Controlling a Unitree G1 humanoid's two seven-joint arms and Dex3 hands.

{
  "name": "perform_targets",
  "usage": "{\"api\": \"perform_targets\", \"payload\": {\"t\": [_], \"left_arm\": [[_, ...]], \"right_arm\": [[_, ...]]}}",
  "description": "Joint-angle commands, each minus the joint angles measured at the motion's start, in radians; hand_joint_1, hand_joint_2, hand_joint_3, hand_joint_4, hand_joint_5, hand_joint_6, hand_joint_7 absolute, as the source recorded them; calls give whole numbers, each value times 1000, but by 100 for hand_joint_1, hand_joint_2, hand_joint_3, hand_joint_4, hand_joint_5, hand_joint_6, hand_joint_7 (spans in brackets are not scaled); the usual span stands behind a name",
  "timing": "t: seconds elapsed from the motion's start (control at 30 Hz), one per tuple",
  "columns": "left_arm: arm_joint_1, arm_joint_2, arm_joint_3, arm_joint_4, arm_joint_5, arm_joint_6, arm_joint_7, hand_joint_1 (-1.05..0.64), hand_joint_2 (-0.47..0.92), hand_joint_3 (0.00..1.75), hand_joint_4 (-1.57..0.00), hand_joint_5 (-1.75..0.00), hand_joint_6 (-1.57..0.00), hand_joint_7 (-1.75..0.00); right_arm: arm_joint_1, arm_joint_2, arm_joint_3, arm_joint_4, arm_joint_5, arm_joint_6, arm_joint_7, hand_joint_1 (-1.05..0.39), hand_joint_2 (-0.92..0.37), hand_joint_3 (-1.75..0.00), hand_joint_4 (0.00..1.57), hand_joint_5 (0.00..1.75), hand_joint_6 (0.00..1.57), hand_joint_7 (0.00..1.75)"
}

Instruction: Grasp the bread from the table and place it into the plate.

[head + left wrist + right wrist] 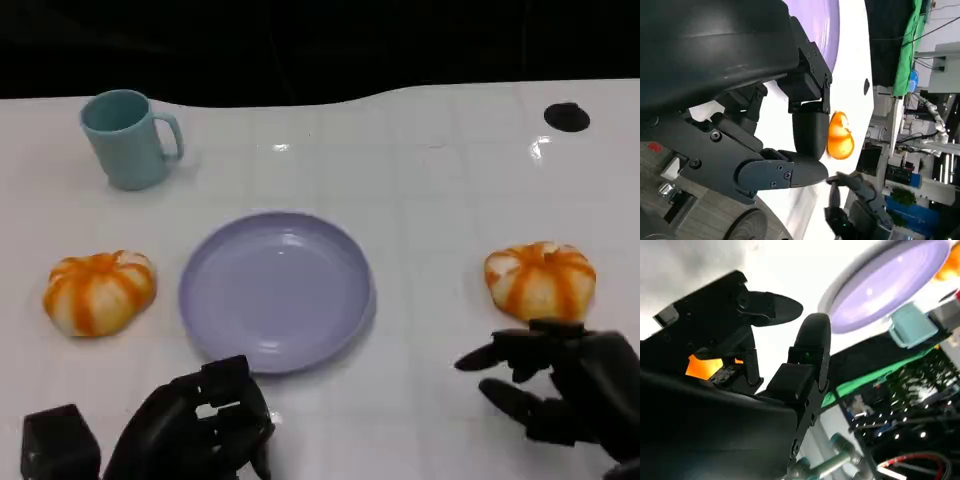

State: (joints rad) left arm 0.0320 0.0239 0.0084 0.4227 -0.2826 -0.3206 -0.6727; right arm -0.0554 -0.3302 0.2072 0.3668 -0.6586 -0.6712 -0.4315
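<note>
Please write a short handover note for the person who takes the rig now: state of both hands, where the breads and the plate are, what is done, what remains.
Left hand: holds nothing, fingers curled, near the plate's front edge.
Right hand: open, empty, just in front of the right bread, not touching it.
Left bread: on the table, left of the plate.
Purple plate: centre, nothing in it.
Teal mug: far left, not part of the job.
Done: nothing placed yet.
Left: grasp a bread, put it in the plate.

I see a white counter with faint grid lines and light glare, blackness behind its far edge, and green cloth beyond.
</note>
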Motion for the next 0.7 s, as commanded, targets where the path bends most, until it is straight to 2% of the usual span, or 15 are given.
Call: {"api": "perform_targets", "payload": {"t": [0.03,0.2,0.53,0.7], "left_arm": [[3,17,8,-6,-6,2,0,-60,72,57,-78,-175,-76,-143],[2,16,7,-7,-9,5,-4,-59,72,57,-78,-175,-75,-144],[5,10,2,-13,-5,9,3,-58,72,57,-78,-175,-75,-144],[4,9,5,-12,-8,13,5,-59,71,58,-78,-175,-76,-144]], "right_arm": [[2,-24,-31,-47,41,22,33,-33,-81,-28,59,108,84,34],[2,-45,-60,-111,31,83,71,-37,-91,-9,45,85,70,24],[-8,-116,-88,-230,14,251,232,-52,-92,-3,25,45,49,2],[-30,-128,-80,-265,-11,349,309,-54,-91,-1,16,36,39,0]]}}
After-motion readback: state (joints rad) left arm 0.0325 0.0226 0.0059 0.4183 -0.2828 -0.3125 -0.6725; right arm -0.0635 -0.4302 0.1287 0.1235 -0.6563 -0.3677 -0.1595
